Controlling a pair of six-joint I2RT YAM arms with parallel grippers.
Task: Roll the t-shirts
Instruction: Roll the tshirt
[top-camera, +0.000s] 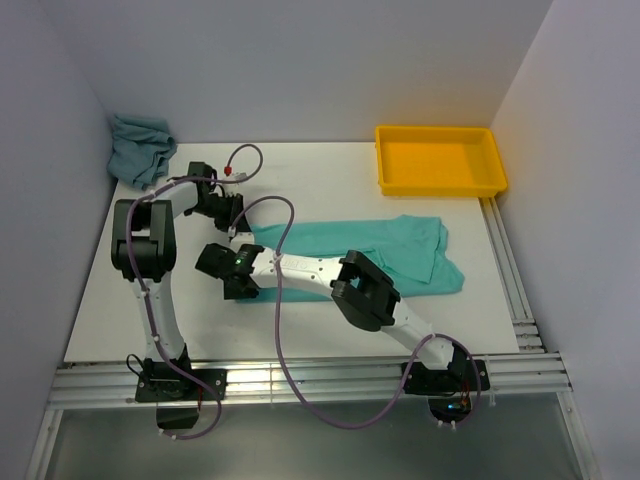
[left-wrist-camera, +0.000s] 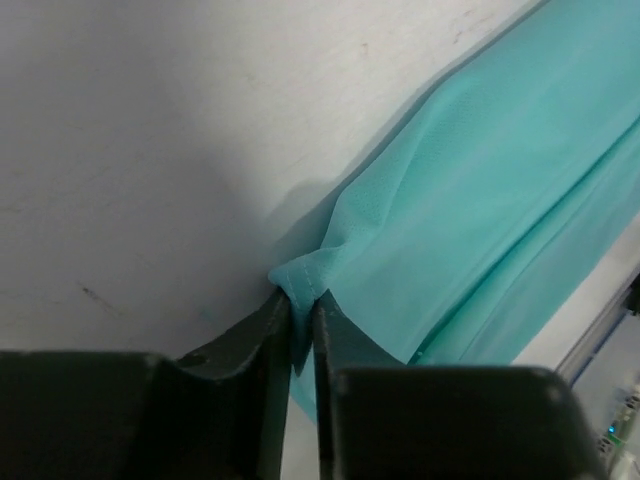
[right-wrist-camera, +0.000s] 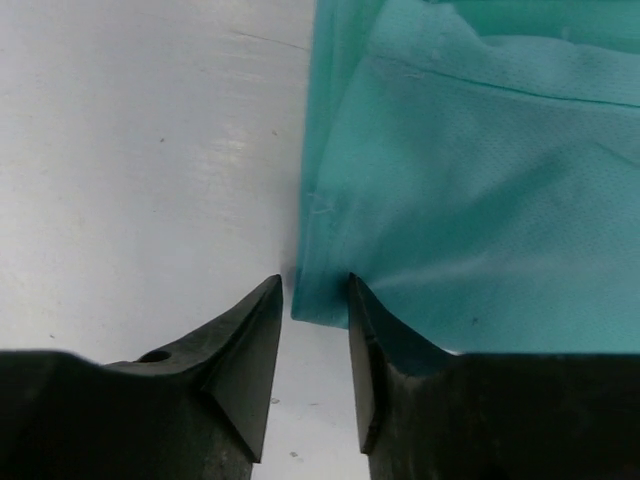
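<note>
Top external view: the mint-turquoise t-shirt (top-camera: 400, 245) lies as a long flat strip across the middle of the white table (top-camera: 120, 300), running left to right. The grey-teal t-shirt (top-camera: 140, 148) sits crumpled in the far left corner, well apart from it. A yellow tray (top-camera: 440, 189) stands at the far right. Both arms reach to the strip's left end, the left arm at its far corner and the right arm at its near corner.

Left wrist view: the left gripper (left-wrist-camera: 302, 305) has its jaws almost together, pinching a bunched hem corner of the mint-turquoise t-shirt.

Right wrist view: the right gripper (right-wrist-camera: 315, 290) has its jaws apart, with the shirt's corner edge lying between the tips. No pinch on the fabric is visible.
</note>
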